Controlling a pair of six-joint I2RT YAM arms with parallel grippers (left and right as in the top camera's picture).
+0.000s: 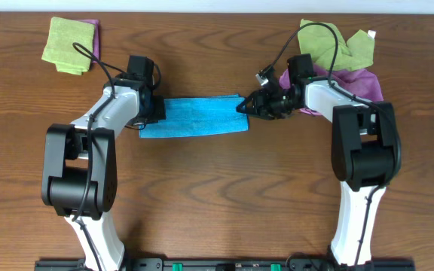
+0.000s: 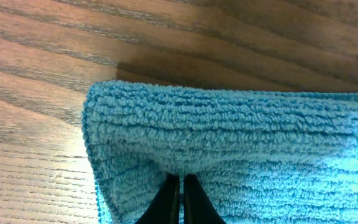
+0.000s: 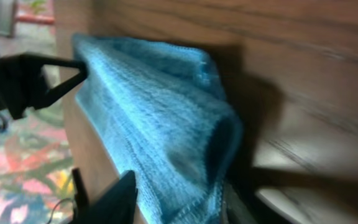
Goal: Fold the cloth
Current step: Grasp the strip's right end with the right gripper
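Observation:
The bright blue cloth (image 1: 198, 117) lies as a long narrow folded strip on the wooden table between my two grippers. My left gripper (image 1: 159, 111) is at its left end; in the left wrist view its fingers (image 2: 181, 186) are shut on the cloth (image 2: 241, 137), pinching a fold. My right gripper (image 1: 243, 108) is at the right end; in the right wrist view its fingers (image 3: 178, 190) are open on either side of the cloth's end (image 3: 154, 106), which is raised a little off the wood. A white tag is visible on the light green cloth at the back right.
A light green cloth (image 1: 68, 45) lies over a purple one at the back left. Another light green cloth (image 1: 326, 41) and a purple cloth (image 1: 353, 79) lie at the back right, just behind my right arm. The left gripper also shows in the right wrist view (image 3: 23, 81).

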